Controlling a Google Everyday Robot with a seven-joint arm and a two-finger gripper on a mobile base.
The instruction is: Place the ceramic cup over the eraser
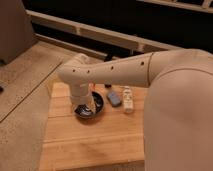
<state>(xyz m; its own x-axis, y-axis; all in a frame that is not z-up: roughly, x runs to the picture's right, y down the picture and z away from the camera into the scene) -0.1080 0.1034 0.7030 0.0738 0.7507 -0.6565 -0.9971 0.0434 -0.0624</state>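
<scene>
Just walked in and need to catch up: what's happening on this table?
The robot's arm reaches down over the wooden table, its hand high above the black bowl. A flat grey-blue object and a small clear bottle sit beside the bowl. Whether the hand holds anything isn't clear.

Wooden table (glossy bowl)
</scene>
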